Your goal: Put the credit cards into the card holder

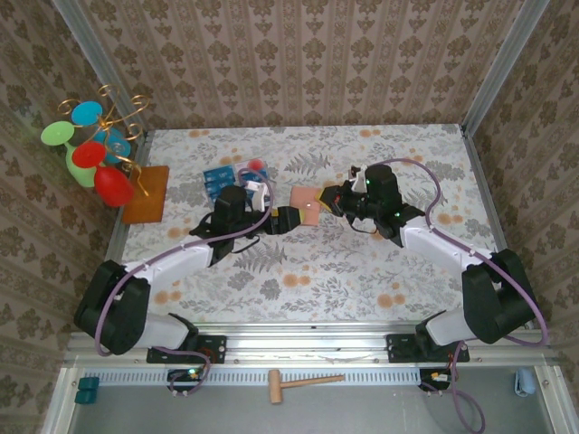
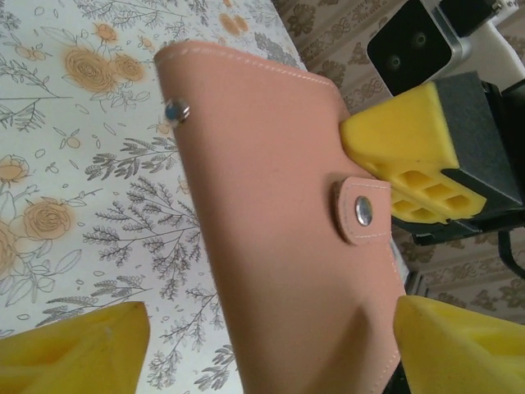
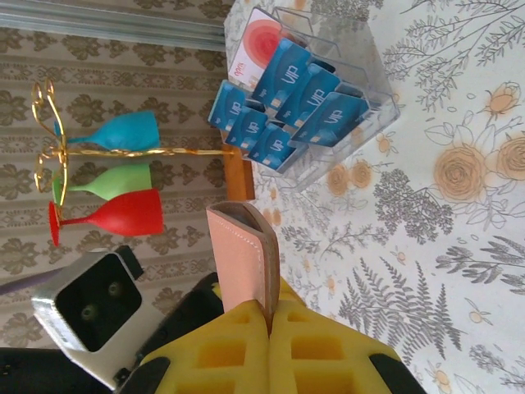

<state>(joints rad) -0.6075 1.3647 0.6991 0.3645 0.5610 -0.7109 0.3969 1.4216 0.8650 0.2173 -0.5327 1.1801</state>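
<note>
The tan card holder (image 1: 305,204) is closed and held off the table at its middle, with my right gripper (image 1: 331,201) shut on one edge. In the right wrist view the card holder (image 3: 244,250) stands edge-on, pinched between the yellow pads (image 3: 324,353). My left gripper (image 1: 284,218) is open around the card holder (image 2: 279,222). Its right finger (image 2: 463,345) touches the holder's edge and its left finger (image 2: 74,349) is apart from it. The right gripper's yellow pads (image 2: 406,160) clamp the snap-tab side. Several blue credit cards (image 3: 287,98) stand in a clear tray (image 1: 237,177) behind the left arm.
A gold stand with coloured plastic glasses (image 1: 92,149) is at the far left, beside an orange-brown mat (image 1: 147,193). A small wooden hammer (image 1: 303,383) lies below the table's front rail. Patterned walls close in the table on three sides.
</note>
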